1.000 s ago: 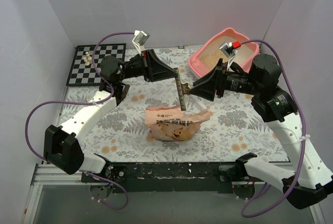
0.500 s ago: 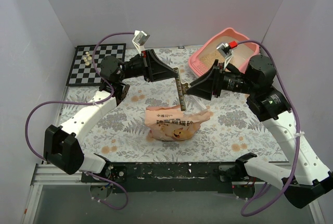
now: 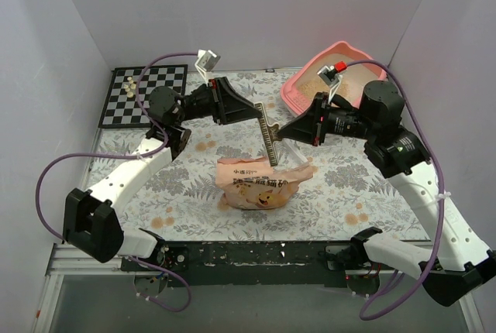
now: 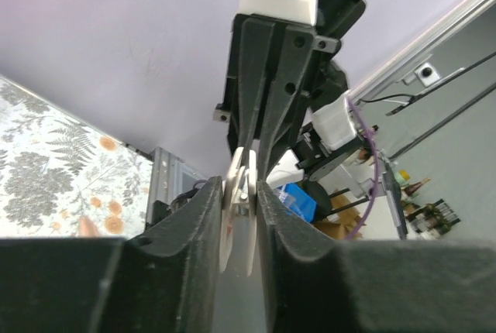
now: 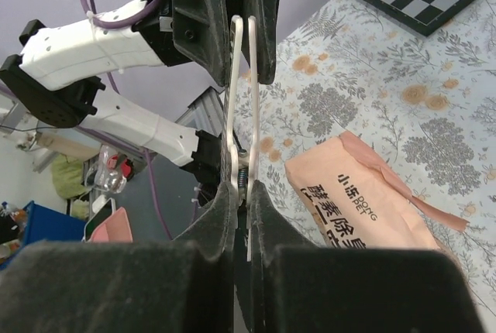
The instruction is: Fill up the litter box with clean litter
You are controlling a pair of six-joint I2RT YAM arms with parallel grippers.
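Observation:
A long, thin spring clip [image 3: 270,138] hangs in the air over the orange-peach bag [image 3: 260,182]. Both grippers hold it. My left gripper [image 3: 260,115] pinches its upper end from the left, and in the left wrist view its pads [image 4: 267,201] press on the clip's two white blades [image 4: 242,221]. From the right, my right gripper [image 3: 281,133] is shut on the short tab at its middle, its pads [image 5: 221,209] squeezing the blades [image 5: 242,77] near the spring. The pink litter box [image 3: 364,70] stands at the back right with tan litter [image 3: 312,85] inside.
A black-and-white chessboard [image 3: 143,94] with a few pale pieces lies at the back left. The bag [image 5: 364,201] lies on its side on the floral cloth [image 3: 349,186], mid-table. White walls close in the table on three sides.
My right gripper has moved left onto the clip and closed on it. The left gripper has stayed on the clip's upper end, shifting slightly.

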